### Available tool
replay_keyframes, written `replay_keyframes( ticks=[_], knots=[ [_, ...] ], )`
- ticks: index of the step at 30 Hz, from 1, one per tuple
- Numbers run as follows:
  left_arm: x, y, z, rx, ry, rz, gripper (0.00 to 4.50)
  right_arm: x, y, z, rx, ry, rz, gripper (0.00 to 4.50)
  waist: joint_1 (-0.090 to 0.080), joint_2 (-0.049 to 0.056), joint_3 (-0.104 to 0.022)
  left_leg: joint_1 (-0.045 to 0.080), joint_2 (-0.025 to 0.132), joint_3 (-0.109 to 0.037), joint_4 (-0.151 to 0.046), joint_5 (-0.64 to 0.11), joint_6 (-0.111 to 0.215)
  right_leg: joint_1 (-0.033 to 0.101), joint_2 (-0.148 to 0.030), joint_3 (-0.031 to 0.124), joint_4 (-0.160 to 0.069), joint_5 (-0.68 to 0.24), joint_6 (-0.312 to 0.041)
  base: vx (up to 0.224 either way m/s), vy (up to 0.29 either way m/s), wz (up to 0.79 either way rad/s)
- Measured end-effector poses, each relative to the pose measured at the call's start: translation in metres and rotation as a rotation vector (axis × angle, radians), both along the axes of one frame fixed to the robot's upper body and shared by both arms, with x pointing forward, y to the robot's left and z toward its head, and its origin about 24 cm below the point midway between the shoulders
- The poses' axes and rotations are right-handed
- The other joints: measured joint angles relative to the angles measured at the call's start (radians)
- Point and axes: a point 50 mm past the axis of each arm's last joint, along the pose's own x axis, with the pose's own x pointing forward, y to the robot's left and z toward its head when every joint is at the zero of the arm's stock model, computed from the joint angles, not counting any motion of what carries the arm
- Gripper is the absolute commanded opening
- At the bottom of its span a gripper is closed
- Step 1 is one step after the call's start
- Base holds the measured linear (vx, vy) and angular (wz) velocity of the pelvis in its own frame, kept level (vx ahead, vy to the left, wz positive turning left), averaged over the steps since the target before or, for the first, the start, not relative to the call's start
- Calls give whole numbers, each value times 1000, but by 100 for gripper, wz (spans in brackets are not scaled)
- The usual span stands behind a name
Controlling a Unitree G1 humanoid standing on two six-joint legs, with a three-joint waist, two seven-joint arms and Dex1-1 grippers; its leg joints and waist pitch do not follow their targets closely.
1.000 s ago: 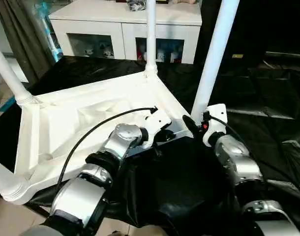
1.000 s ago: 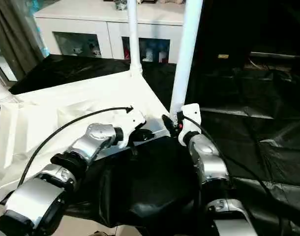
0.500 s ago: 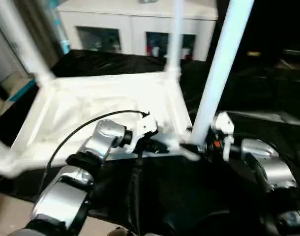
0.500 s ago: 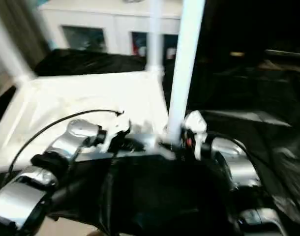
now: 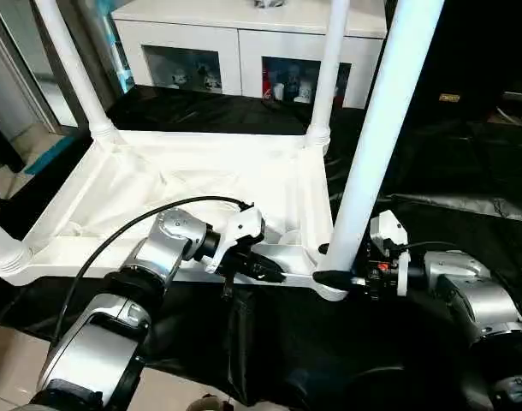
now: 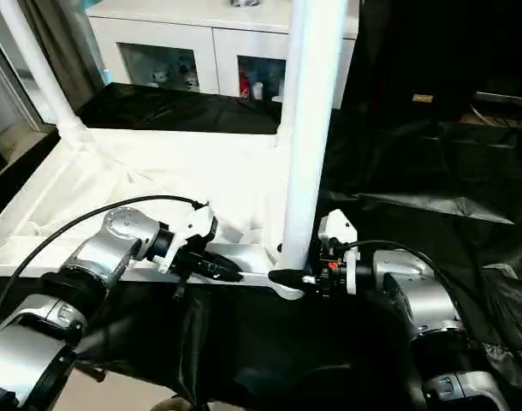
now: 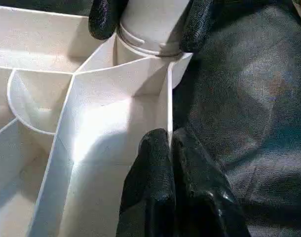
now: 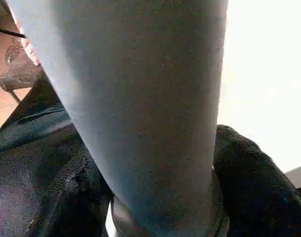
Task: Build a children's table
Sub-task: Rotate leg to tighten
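Table top (image 5: 167,184) lies upside down on the black sheet (image 5: 449,180), so you see its ribs. It sits in front of the white cabinet (image 5: 244,38), a little way off. Your arms reach to its near edge.

Next come the legs. You can see four white legs standing up from the corners. The near right leg (image 5: 376,137) is the one closest to you, and it looks the biggest. It stands in the round corner socket (image 7: 148,47). The far right leg (image 5: 327,73) and the far left leg (image 5: 73,68) stand by the cabinet side. Just the base of the near left leg (image 5: 0,248) shows at the edge.

Your right gripper (image 5: 334,276) pinches the bottom of the near right leg. One black finger (image 8: 254,190) is on each side of it, touching it.

Your left gripper (image 7: 170,163) pinches the thin wall (image 7: 169,108) of the table top, close to that same corner. Its two fingers are pressed on that wall, one on each side.
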Motion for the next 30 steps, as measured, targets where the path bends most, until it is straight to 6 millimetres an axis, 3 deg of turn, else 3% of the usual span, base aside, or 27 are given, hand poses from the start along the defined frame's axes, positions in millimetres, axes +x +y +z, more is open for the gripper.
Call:
replay_keyframes(
  ticks=[2, 5, 8, 12, 19, 20, 22, 24, 26, 30],
  knots=[
    [0, -1, -1, -2, -3, 5, 0, 0, 0, -1, 1, 0, -13, 257, 0, 0, 0, 0, 0, 0, 0, 0, 0, 0, 0, 0, 0, 0, 0, 0, 0, 0],
    [6, -8, -5, -1, -63, 113, 0, 8, 5, -9, -8, -22, -176, 254, -2, 0, -1, 3, 0, 0, 2, 0, 0, 2, 0, 1, 2, 0, 0, 0, 0, 0],
    [12, -16, -8, 3, -101, 223, 0, 21, 11, -14, -12, -44, -371, 253, -18, 0, -1, 11, 0, 0, 1, 0, -1, 10, 0, 1, 0, -2, 4, 0, 0, 0],
    [19, -35, -10, 1, -132, 354, 0, 37, 18, -18, -1, -46, -655, 252, -39, 0, -1, 12, -1, 0, 0, 0, -1, 10, 0, 1, -5, -5, 8, 0, 0, 0],
    [23, -48, -14, 4, -148, 462, 0, 50, 32, -22, -4, -44, -879, 252, -58, 2, -1, 18, -2, -3, 0, 0, -1, 17, 0, -1, -8, -7, 11, 0, 0, 0],
    [23, -50, -15, 3, -152, 465, 0, 50, 32, -22, -3, -50, -890, 252, -59, 5, 0, 19, -2, -4, -1, 0, -1, 19, 0, -3, -12, -8, 13, 0, 0, 0],
    [23, -51, -15, -1, -157, 465, 0, 50, 32, -23, 0, -60, -894, 308, -61, 8, 1, 21, -3, -4, -8, 0, -1, 23, 0, -5, -24, -8, 13, 0, 0, 0],
    [22, -52, -15, -4, -165, 455, 0, 47, 31, -24, 3, -81, -881, 308, -61, 8, 1, 21, -4, -4, -9, 0, -1, 23, 0, -4, -27, -8, 13, 0, 0, 0],
    [22, -52, -14, -7, -171, 441, 0, 44, 25, -24, 2, -102, -847, 341, -58, 8, 1, 20, -5, -4, -9, 0, -1, 23, -1, -1, -27, -8, 13, 0, 0, 0],
    [21, -52, -13, -11, -187, 417, 0, 29, 4, -21, -4, -126, -695, 341, -52, 9, 1, 19, -6, -3, -10, 0, -1, 23, -1, 1, -25, -8, 13, 0, 0, 0]
  ],
)
